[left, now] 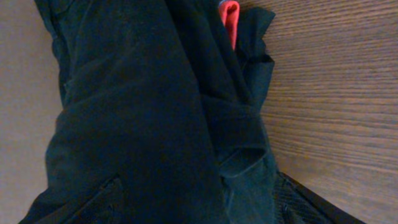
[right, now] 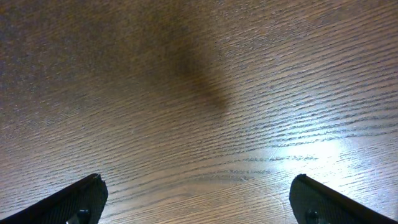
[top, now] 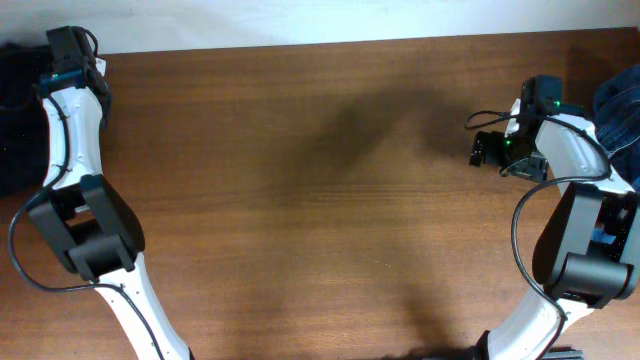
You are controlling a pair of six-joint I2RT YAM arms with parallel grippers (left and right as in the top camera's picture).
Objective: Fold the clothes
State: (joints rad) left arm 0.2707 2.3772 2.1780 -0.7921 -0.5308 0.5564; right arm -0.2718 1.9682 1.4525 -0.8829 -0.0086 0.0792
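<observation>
Brown wood table fills the view. Right tool hangs over bare wood at 3 o'clock, fingers spread wide, holding nothing. Blue cloth lies just beside it, at its 3 o'clock. Farther off, at 10 o'clock, left tool sits over the dark clothes. Cloth fills its gap, but it is open, not pinching. Left arm is nearer those clothes.

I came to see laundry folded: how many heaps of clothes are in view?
2. A dark heap at the table's left edge, a blue heap at its right edge. Both run off frame; more may be hidden.
</observation>
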